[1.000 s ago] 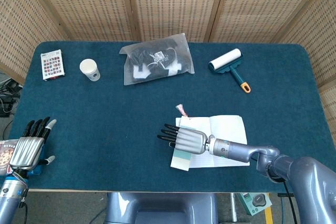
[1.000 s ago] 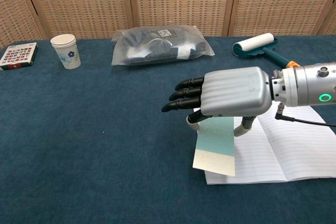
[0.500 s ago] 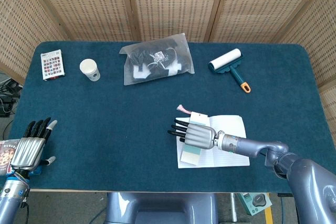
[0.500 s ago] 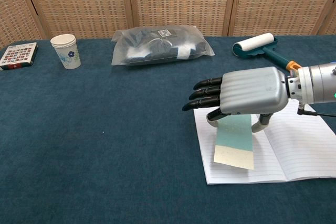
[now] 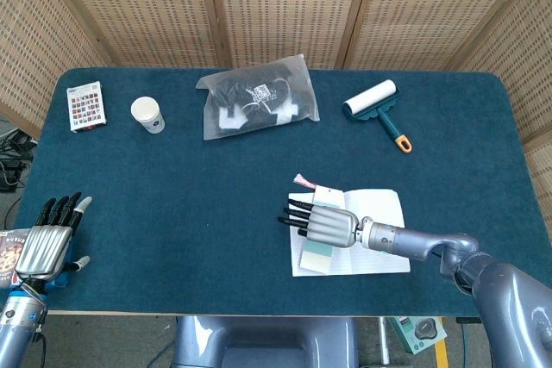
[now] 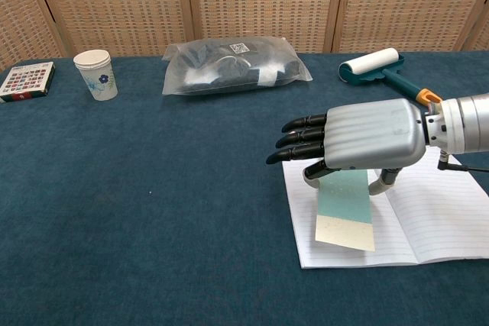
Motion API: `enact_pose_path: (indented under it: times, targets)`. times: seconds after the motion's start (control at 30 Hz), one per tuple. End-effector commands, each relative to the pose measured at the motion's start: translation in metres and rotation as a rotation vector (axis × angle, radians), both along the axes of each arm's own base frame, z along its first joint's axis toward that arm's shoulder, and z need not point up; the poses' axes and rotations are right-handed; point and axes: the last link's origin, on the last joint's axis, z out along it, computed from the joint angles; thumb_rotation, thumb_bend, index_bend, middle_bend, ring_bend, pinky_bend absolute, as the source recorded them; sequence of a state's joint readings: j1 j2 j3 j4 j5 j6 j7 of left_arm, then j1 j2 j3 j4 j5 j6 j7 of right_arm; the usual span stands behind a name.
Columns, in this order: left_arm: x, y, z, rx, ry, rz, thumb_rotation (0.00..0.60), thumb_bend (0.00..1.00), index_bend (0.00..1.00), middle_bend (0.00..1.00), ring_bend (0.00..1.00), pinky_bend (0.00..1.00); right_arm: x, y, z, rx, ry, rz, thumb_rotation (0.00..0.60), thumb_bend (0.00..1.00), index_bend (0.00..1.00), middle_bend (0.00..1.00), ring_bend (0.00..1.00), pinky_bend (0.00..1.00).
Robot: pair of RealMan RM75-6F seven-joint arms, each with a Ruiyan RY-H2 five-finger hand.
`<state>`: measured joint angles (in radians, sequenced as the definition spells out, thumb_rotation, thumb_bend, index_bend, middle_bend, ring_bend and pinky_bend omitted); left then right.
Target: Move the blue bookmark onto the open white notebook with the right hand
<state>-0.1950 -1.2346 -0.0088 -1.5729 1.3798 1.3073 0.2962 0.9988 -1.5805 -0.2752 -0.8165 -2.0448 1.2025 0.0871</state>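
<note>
The right hand (image 6: 359,139) hangs palm-down over the left page of the open white notebook (image 6: 435,223), pinching the middle of the blue bookmark (image 6: 345,208) between thumb and a finger, the other fingers stretched out. The bookmark dangles, its pale lower end over the page. The left hand (image 5: 45,240) rests at the table's (image 5: 190,196) near left edge, fingers spread and holding nothing.

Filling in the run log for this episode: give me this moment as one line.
right hand: holds blue bookmark | bookmark: hanging over open white notebook, release not yet seen | left hand: idle at table edge, holding nothing
</note>
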Motion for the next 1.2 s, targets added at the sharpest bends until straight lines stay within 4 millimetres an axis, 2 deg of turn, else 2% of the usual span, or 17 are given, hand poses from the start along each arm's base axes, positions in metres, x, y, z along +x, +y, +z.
enact_pose_path:
  times: [0.03,0.43,0.9,1.0,1.2]
  targets:
    - [0.000,0.000,0.001,0.005,-0.001,0.001,0.600,0.05,0.00,0.00,0.00,0.00,-0.002,0.000,0.001,-0.002,0.010,0.003,0.600,0.18,0.48,0.00,0.00,0.08]
    - [0.001,0.000,0.010,0.042,-0.013,-0.006,0.600,0.05,0.00,0.00,0.00,0.00,-0.014,0.003,0.002,-0.010,0.035,-0.015,0.600,0.18,0.48,0.00,0.00,0.06]
    - [0.000,0.000,0.011,0.042,-0.017,-0.002,0.600,0.05,0.00,0.00,0.00,0.00,-0.021,0.003,0.004,-0.013,0.056,0.000,0.600,0.18,0.47,0.00,0.00,0.05]
    - [0.000,0.000,0.011,0.043,-0.019,-0.002,0.600,0.05,0.00,0.00,0.00,0.00,-0.022,0.004,0.004,-0.012,0.060,0.002,0.600,0.18,0.43,0.00,0.00,0.03]
    - [0.000,0.000,0.011,0.039,-0.019,0.000,0.600,0.05,0.00,0.00,0.00,0.00,-0.024,0.004,0.008,-0.037,0.072,0.002,0.600,0.17,0.19,0.00,0.00,0.00]
